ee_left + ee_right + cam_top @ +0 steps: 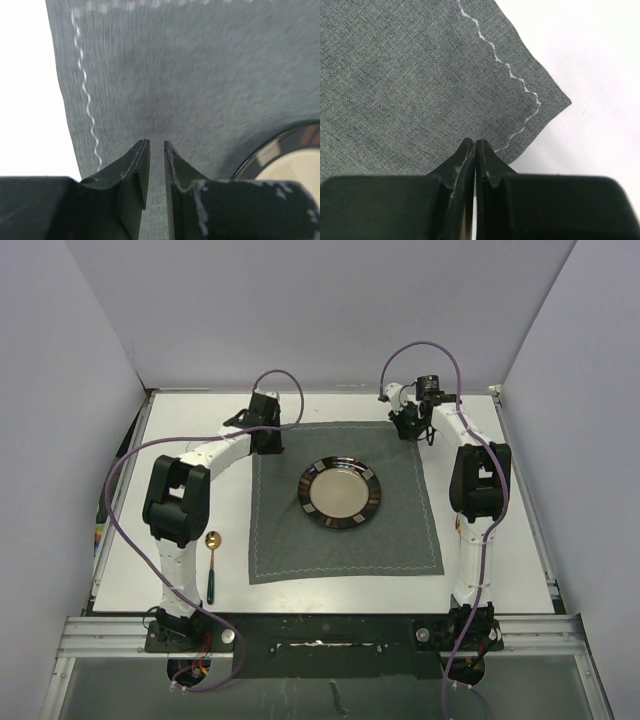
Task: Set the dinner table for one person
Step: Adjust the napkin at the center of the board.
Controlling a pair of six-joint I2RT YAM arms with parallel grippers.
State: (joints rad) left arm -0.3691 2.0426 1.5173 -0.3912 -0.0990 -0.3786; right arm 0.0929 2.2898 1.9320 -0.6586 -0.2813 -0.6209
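My left gripper (pixel 156 142) has its jaws a slit apart at the 11 o'clock corner of the dark grey stitched cloth placemat (pixel 200 75) — pinching it or not, I cannot tell. My right gripper (pixel 475 141), jaws pressed together, sits at the 1 o'clock corner, any grip equally unclear. The mat lies on the large matte white dinner table (pixel 500 560) — a round dark-rimmed plate (pixel 340 493) at its centre.

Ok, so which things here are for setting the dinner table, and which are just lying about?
For the job: white rectangular dinner table, dark grey stitched cloth placemat, round dark-rimmed plate, gold spoon with teal handle.
Just there: purple cables, metal rail along near edge.
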